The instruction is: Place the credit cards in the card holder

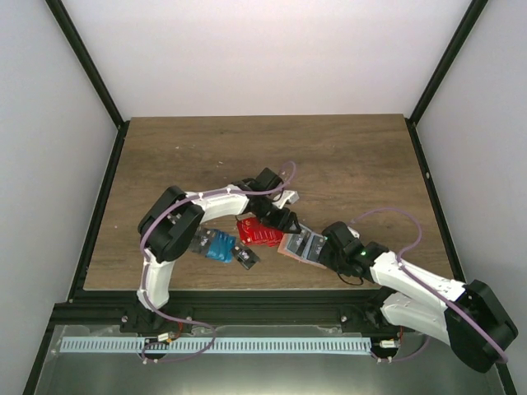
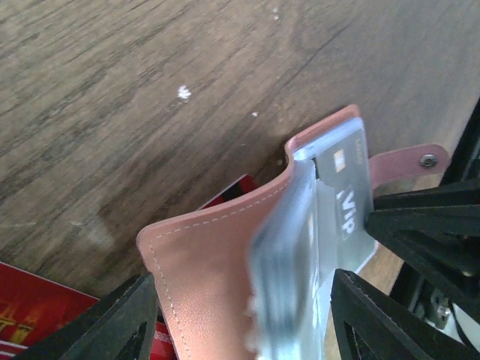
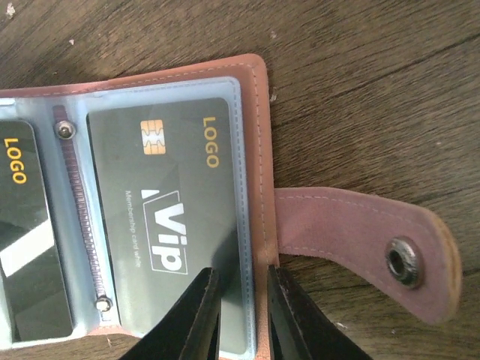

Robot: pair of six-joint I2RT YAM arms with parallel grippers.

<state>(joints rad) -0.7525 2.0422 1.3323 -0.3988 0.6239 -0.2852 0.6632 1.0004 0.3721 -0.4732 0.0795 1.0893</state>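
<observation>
The tan-pink card holder [image 1: 298,244] lies open between my two grippers. In the right wrist view it [image 3: 259,112] shows two dark grey cards [image 3: 165,217] in clear sleeves, its snap strap [image 3: 360,232] out to the right. My right gripper [image 3: 244,315] is shut on the holder's right edge; it also shows in the top view [image 1: 323,245]. My left gripper [image 2: 244,322] is open, its fingers on either side of the holder's raised cover [image 2: 202,255] and sleeves; it also shows in the top view [image 1: 286,224]. Red cards [image 1: 260,232] lie just left of the holder.
A blue card [image 1: 221,246] and two dark cards [image 1: 247,257] [image 1: 200,243] lie on the wooden table [image 1: 272,148] under my left arm. A red card [image 2: 37,315] shows at the lower left of the left wrist view. Black frame rails border the table.
</observation>
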